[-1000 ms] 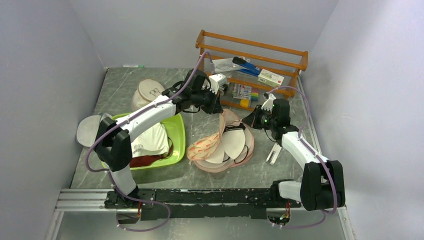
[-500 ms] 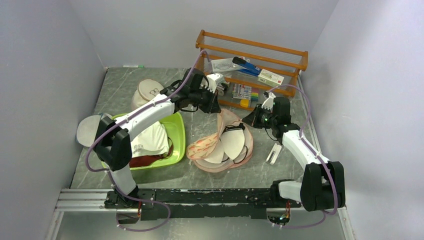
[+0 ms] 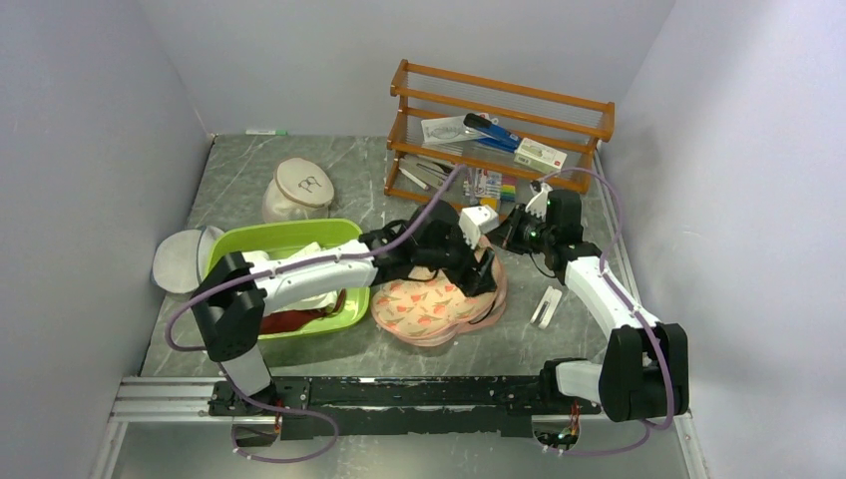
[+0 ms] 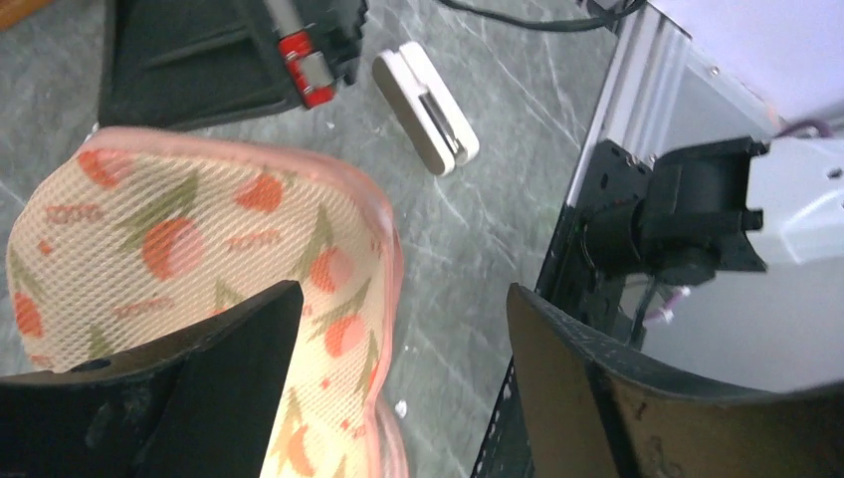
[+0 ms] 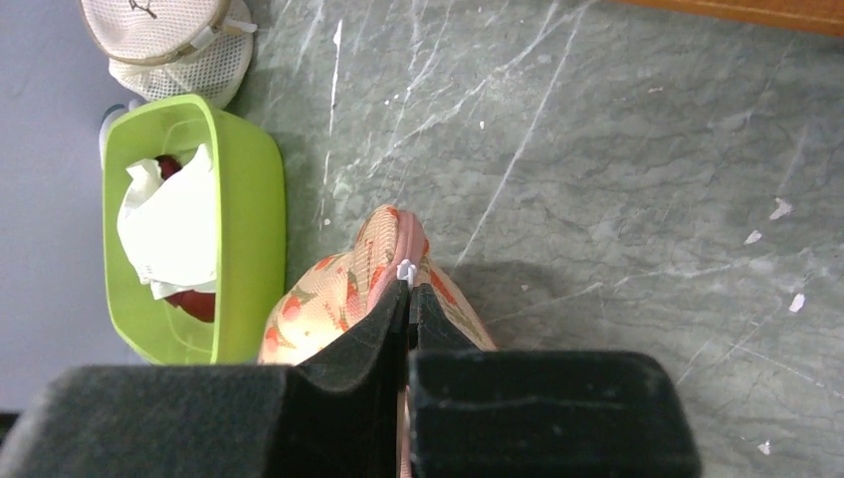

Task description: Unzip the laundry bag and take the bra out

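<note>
Fingers (image 5: 348, 363) of the right gripper (image 5: 409, 294) clamp together on the far rim of the laundry bag (image 3: 431, 304), holding it up off the table just beside the green basin (image 3: 289, 230). The left gripper (image 4: 403, 299), fingers apart and empty, reaches out above the bag. No bra shows outside it, so removal is judged not yet done.
</note>
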{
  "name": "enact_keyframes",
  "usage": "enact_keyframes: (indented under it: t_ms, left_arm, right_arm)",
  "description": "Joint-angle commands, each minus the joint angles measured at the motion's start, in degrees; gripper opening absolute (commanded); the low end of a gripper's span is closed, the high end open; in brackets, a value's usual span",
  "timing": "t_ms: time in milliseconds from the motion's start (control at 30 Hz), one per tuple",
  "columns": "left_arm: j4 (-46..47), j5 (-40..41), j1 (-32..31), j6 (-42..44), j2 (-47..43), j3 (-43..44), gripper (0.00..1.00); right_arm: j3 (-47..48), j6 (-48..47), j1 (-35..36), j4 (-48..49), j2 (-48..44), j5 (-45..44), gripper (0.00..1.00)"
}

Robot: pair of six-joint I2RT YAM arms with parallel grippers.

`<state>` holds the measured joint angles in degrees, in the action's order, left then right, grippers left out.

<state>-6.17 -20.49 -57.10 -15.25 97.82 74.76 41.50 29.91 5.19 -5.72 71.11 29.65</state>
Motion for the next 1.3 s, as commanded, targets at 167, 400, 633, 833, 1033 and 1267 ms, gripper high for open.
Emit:
enact_keyframes:
  t_ms: [167,400,633,833,1033,1267]
  left_arm:
    - [15.3,25.2,-7.6,-4.1,5.3,-1.8,0.91]
    - [22.3,40.0,-12.9,-3.3,10.7,-2.6,0.93]
    - [19.3,53.2,-17.1,-2.5,17.5,3.0,0.99]
    - [12.8,64.5,-18.6,-2.0,23.2,9.1,0.92]
    - [11.7,66.9,-18.7,1.5,24.2,10.3,0.59]
    - [13.9,59.3,-18.6,4.8,16.9,4.2,0.07]
  right_arm:
    - [1.7,4.9,-0.5,-2.4,-1.3,-0.7,0.00]
    - [1.1,7.9,-0.5,-2.2,-1.0,-1.6,0.00]
    - [1.3,7.7,-0.5,-3.0,-1.7,-2.2,0.00]
    - [1.0,8.1,-0.5,-2.7,-2.4,-3.0,0.00]
    - [1.1,7.2,-0.5,-3.8,-3.9,-5.0,0.00]
    - [-0.5,4.4,-0.5,-1.8,-4.6,-6.2,0.00]
